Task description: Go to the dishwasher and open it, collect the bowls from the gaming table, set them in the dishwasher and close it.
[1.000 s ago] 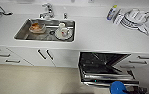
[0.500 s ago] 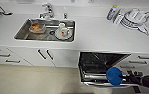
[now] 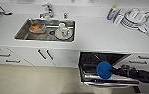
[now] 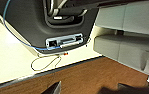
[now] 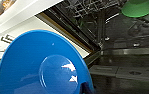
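We hold the blue bowl [image 3: 104, 70] pinched in our right fingers [image 3: 113, 71] directly above the open dishwasher [image 3: 90, 60]; left fingers' state undeterminable.

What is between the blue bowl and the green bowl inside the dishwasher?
In the right wrist view, the dishwasher's wire rack and dark interior lie between blue bowl and green bowl.

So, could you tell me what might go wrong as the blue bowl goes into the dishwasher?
1. The right gripper holds the blue bowl by its rim over the open dishwasher; it may slip and drop.
2. The green bowl already sits inside; the blue one could knock it.
3. The rack wires lie close, so the bowl may catch on them.
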{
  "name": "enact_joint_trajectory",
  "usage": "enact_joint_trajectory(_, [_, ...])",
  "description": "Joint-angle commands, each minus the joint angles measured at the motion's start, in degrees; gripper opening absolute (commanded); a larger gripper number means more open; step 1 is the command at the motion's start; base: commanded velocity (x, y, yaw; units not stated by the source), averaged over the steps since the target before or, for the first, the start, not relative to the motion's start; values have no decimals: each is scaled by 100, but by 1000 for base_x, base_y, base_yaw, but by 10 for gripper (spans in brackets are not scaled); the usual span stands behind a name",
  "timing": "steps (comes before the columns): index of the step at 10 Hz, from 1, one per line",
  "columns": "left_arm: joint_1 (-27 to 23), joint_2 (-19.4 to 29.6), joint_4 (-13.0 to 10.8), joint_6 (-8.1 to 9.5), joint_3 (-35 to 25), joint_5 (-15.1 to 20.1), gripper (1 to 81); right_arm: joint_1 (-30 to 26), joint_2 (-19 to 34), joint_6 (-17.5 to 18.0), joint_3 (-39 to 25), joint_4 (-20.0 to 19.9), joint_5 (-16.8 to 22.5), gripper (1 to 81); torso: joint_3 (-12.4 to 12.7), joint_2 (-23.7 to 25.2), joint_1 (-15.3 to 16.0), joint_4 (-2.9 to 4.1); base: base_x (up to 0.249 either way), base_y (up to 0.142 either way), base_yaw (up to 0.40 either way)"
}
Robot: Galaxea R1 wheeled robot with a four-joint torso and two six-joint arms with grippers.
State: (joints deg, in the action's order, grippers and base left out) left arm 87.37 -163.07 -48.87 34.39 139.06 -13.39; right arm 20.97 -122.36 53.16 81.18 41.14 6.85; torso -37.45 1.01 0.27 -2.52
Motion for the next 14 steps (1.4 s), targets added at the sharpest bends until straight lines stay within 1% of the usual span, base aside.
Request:
enact_joint_trajectory(1, [435,-139,-184,-38,148,222,811,-562,-475,98,660,-133,299,10,0,0,0,0,0,0,0])
enact_joint_trajectory(2, [435,-95,-175,-29,148,144,811,-475,-634,98,845,-133,300,10,0,0,0,0,0,0,0])
enact_joint_trajectory(3, [444,-50,-175,-20,148,-50,811,-447,-696,98,925,-133,299,10,0,0,0,0,0,0,0])
enact_joint_trajectory(4, [444,-42,-158,-29,157,-50,811,-509,-652,98,864,-194,299,811,0,0,0,0,0,0,0])
enact_joint_trajectory(5, [444,-76,-175,-20,165,-42,811,-571,-505,98,690,-230,325,811,0,0,0,0,0,0,0])
enact_joint_trajectory(6, [443,-146,-114,-20,261,-50,811,-623,-286,98,453,-238,447,811,0,0,0,0,0,0,0])
enact_joint_trajectory(7, [426,-252,-105,6,385,-41,811,-659,-2,89,90,-230,712,811,0,0,0,0,0,0,0])
enact_joint_trajectory(8, [408,-384,-96,6,579,-41,811,-624,288,71,-226,-221,1064,811,0,0,0,0,0,0,0])
enact_joint_trajectory(9, [391,-542,-96,15,877,-41,811,-528,666,10,-516,-221,1301,811,0,0,0,0,0,0,0])
enact_joint_trajectory(10, [365,-725,-96,15,1243,-50,811,-396,1180,1,-874,-230,1397,811,0,0,0,0,0,0,0])
enact_joint_trajectory(11, [347,-858,-87,24,1508,-50,811,-204,1550,1,-1155,-230,1553,811,0,0,0,0,0,0,0])
enact_joint_trajectory(12, [330,-973,-96,24,1669,-50,811,95,1808,-87,-1386,-230,1864,811,0,0,0,0,0,0,0])
enact_joint_trajectory(13, [312,-1008,-52,33,1730,-50,811,570,1896,-298,-1492,-221,1978,811,0,0,0,0,0,0,0])
enact_joint_trajectory(14, [242,-1000,244,33,1739,-7,811,1096,1940,-464,-1475,-221,1978,811,0,0,0,0,0,0,0])
